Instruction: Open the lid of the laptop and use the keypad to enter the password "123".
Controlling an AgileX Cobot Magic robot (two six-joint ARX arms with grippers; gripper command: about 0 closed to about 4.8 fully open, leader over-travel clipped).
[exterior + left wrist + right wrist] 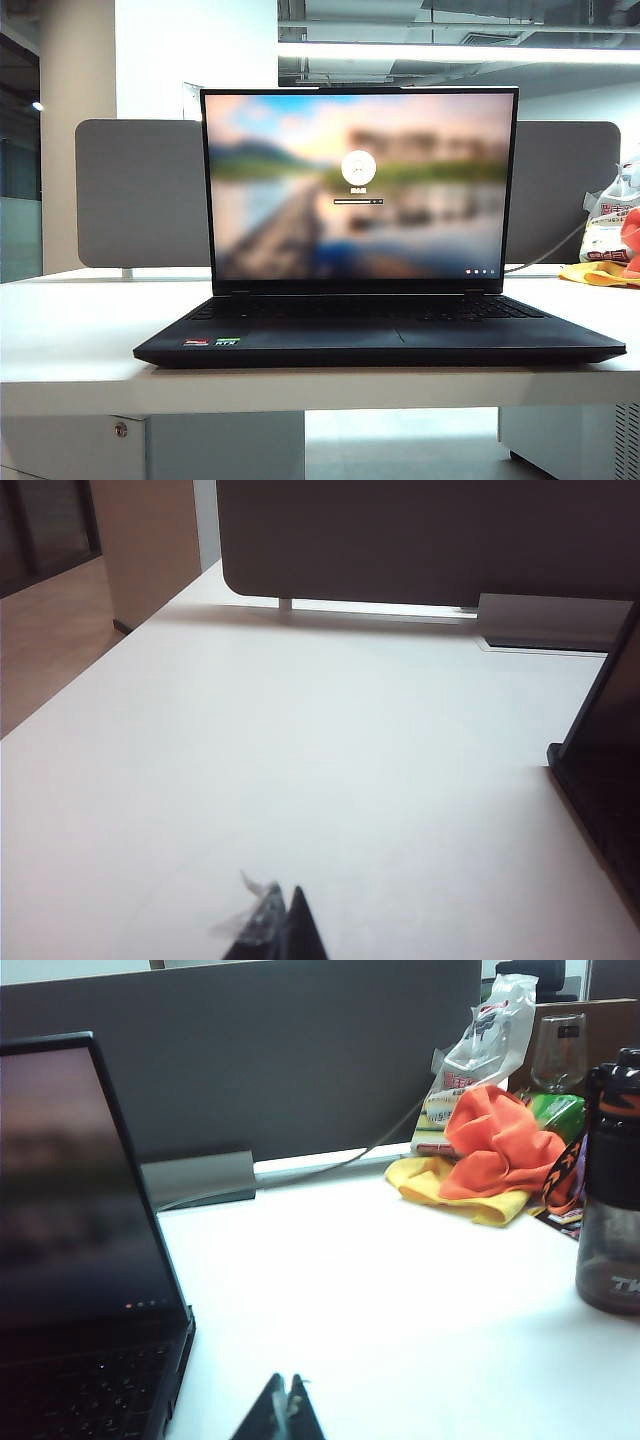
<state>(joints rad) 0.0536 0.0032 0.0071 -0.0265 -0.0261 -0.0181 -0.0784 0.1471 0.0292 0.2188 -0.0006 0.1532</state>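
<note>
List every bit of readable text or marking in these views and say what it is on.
"RTX": green sticker on the laptop palm rest.
Red sticker beside it: too small to read.
Text under the login icon on the screen: blurred.
Red print on the plastic bag: unreadable.
White letters on the dark bottle: cut off at the picture edge.

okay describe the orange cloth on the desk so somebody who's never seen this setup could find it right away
Start at the big open black laptop on the white desk, and go to the desk's right end, in front of the grey partition. The crumpled orange cloth lies on a flat yellow cloth, between a white printed plastic bag and a dark bottle. Nothing else there is bright orange and bunched up.
</note>
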